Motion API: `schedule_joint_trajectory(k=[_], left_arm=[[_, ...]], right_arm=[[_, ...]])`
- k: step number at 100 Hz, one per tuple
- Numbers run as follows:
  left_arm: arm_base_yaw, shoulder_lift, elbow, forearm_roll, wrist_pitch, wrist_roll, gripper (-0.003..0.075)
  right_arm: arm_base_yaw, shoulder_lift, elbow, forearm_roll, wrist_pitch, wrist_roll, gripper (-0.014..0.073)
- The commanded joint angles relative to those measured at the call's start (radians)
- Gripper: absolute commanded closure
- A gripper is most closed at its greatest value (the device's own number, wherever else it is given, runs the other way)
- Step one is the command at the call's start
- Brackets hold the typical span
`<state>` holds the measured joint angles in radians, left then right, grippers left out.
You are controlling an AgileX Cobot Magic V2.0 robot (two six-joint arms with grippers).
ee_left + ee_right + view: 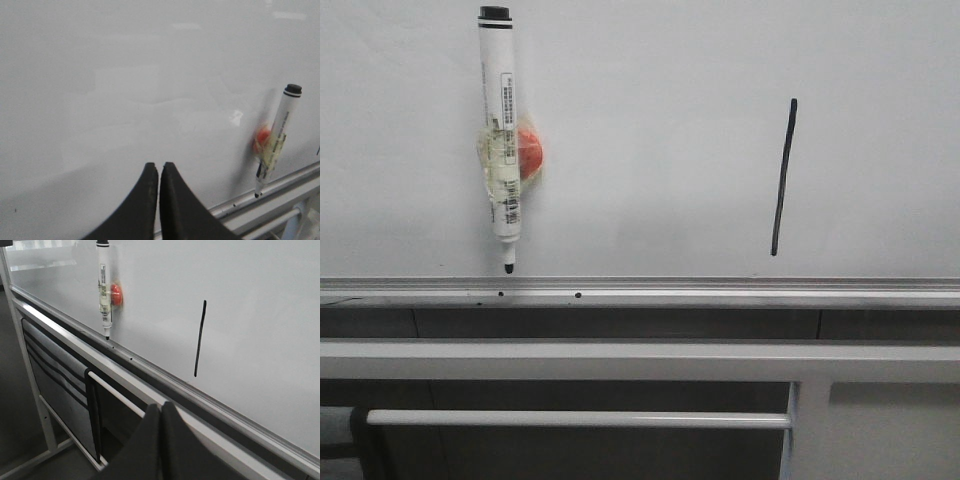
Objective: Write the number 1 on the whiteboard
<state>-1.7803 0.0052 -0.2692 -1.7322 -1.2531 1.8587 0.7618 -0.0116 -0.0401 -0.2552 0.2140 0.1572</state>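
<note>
The whiteboard (650,120) fills the front view, with a silver rail along its lower edge. The number 1 (783,177), a thin black slanted stroke, stands on its right part and shows too in the right wrist view (200,338). A white marker (502,135) with a black cap hangs tip down at the left, taped to an orange magnet (529,155). My left gripper (159,167) is shut and empty, facing the bare board, the marker (275,140) off to its side. My right gripper (162,406) is shut and empty, below the rail. Neither gripper shows in the front view.
A silver rail (640,292) runs under the board. Below it are white horizontal metal bars (620,360) and a white upright post (807,430) of the stand. A dark panel (55,390) sits behind the bars.
</note>
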Motion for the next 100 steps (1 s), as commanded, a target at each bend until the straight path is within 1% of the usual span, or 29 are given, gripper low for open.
schedule_joint_trajectory(k=[1, 14, 24, 29, 34, 38, 39, 43, 44, 45, 47, 60, 64, 66, 69, 73, 74, 78, 79, 80, 81, 97, 98, 100], left_arm=[[-0.009, 0.016, -0.023, 0.117, -0.011, -0.001, 0.0741], [-0.009, 0.016, -0.023, 0.113, -0.014, -0.001, 0.0741], [-0.006, 0.013, -0.023, 0.14, -0.014, -0.001, 0.0741], [0.027, 0.013, -0.023, 0.157, 0.004, -0.001, 0.0741], [0.085, 0.013, -0.023, 0.165, 0.051, -0.001, 0.0741], [0.152, 0.012, -0.023, 0.165, 0.094, -0.001, 0.0741], [0.152, 0.012, -0.023, 0.165, 0.101, -0.001, 0.0741], [0.228, 0.012, -0.023, 0.159, 0.138, -0.001, 0.0741], [0.228, 0.012, -0.023, 0.156, 0.152, -0.001, 0.0741], [0.263, 0.012, -0.023, 0.154, 0.159, -0.001, 0.0741], [0.287, 0.012, -0.023, 0.147, 0.182, -0.001, 0.0741], [0.532, 0.012, -0.023, 0.092, 0.323, -0.001, 0.0741], [0.597, 0.012, -0.023, 0.061, 0.365, -0.001, 0.0741], [0.651, 0.012, -0.023, 0.041, 0.38, -0.001, 0.0741], [0.69, 0.012, -0.023, 0.012, 0.399, -0.001, 0.0741], [0.783, 0.012, -0.023, -0.04, 0.424, -0.001, 0.0741], [0.783, 0.012, -0.023, -0.048, 0.427, -0.001, 0.0741], [0.875, 0.012, -0.023, -0.098, 0.45, -0.001, 0.0741], [0.875, 0.012, -0.023, -0.114, 0.457, -0.001, 0.0741], [0.914, 0.012, -0.023, -0.122, 0.461, -0.001, 0.0741], [0.927, 0.012, -0.023, -0.129, 0.466, -0.001, 0.0741], [1.217, 0.012, -0.004, -0.13, 0.67, -0.008, 0.0741], [1.217, 0.012, -0.001, -0.13, 0.684, -0.008, 0.0741], [1.264, 0.012, -0.001, -0.13, 0.707, -0.008, 0.0741]], right_arm=[[-0.004, -0.013, -0.024, -0.017, -0.075, -0.004, 0.0657], [-0.004, -0.013, -0.024, -0.017, -0.075, -0.004, 0.0657], [-0.004, -0.013, -0.024, -0.017, -0.075, -0.004, 0.0657], [-0.004, -0.013, -0.024, -0.017, -0.075, -0.004, 0.0657], [-0.004, -0.013, -0.024, -0.017, -0.075, -0.004, 0.0657], [-0.004, -0.013, -0.024, -0.017, -0.075, -0.004, 0.0657], [-0.004, -0.013, -0.024, -0.017, -0.075, -0.004, 0.0657], [-0.004, -0.013, -0.024, -0.017, -0.075, -0.004, 0.0657], [-0.004, -0.013, -0.024, -0.017, -0.075, -0.004, 0.0657], [-0.004, -0.013, -0.024, -0.017, -0.075, -0.004, 0.0657], [-0.004, -0.013, -0.024, -0.017, -0.075, -0.004, 0.0657], [-0.004, -0.013, -0.024, -0.017, -0.075, -0.004, 0.0657], [-0.004, -0.013, -0.024, -0.017, -0.075, -0.004, 0.0657], [-0.004, -0.013, -0.024, -0.017, -0.075, -0.004, 0.0657], [-0.004, -0.013, -0.024, -0.017, -0.075, -0.004, 0.0657], [-0.004, -0.013, -0.024, -0.017, -0.075, -0.004, 0.0657], [-0.004, -0.013, -0.024, -0.017, -0.075, -0.004, 0.0657], [-0.004, -0.013, -0.024, -0.017, -0.075, -0.004, 0.0657], [-0.004, -0.013, -0.024, -0.017, -0.075, -0.004, 0.0657], [-0.004, -0.013, -0.024, -0.017, -0.075, -0.004, 0.0657], [-0.004, -0.013, -0.024, -0.017, -0.075, -0.004, 0.0657], [-0.004, -0.013, -0.024, -0.017, -0.075, -0.004, 0.0657], [-0.004, -0.013, -0.024, -0.017, -0.075, -0.004, 0.0657], [-0.004, -0.013, -0.024, -0.017, -0.075, -0.004, 0.0657]])
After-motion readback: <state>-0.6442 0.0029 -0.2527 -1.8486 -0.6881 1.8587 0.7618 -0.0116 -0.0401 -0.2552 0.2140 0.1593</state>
